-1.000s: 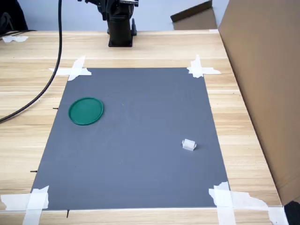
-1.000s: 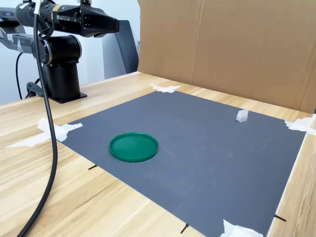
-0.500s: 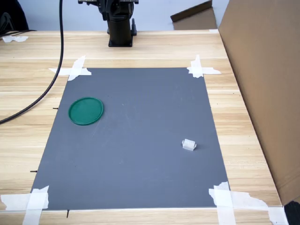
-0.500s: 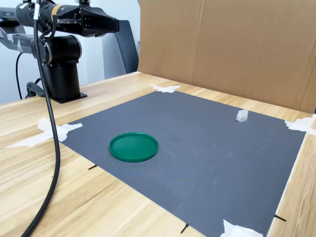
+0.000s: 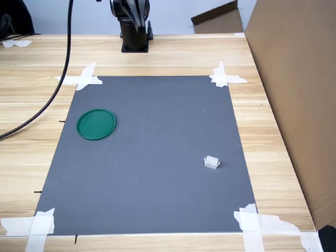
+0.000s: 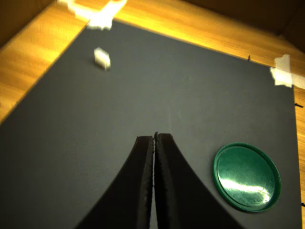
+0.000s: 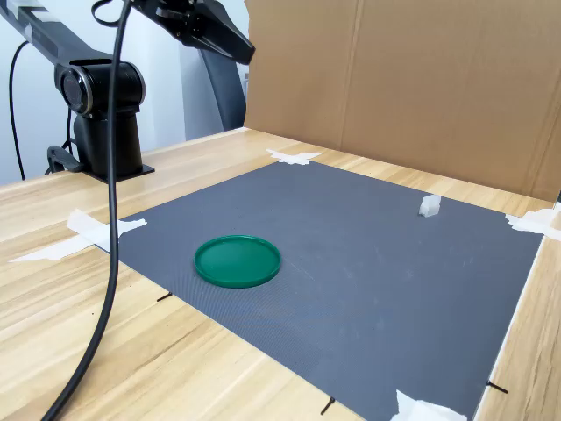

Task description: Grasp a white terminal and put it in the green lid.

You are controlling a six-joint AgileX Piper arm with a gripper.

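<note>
Wooden tabletop [image 5: 157, 55] with a dark grey mat [image 5: 152, 157] pinned at its corners by white masking-tape strips [image 5: 86, 77], presumably so it wouldn't slide around, and a cardboard wall [image 7: 412, 88] along one side. The gripper [image 6: 154, 139] hung high over the mat, nowhere near contact, with its two black fingers [image 6: 143, 157] pressed flat together and nothing between them. I'd guess it was just travelling in that pose, since there was nothing to hold yet.

From the wrist view, the white terminal [image 6: 102, 57] sat well ahead of the fingertips and off to one side, lying loose on the mat near a taped corner. The green lid [image 6: 246, 176] was much closer, just beside the fingers on the opposite side, flat and with nothing in it. Both exterior views showed the two well apart.

So the pick wasn't started: it'd need to spread those fingers and come down over that tiny block first.
</note>
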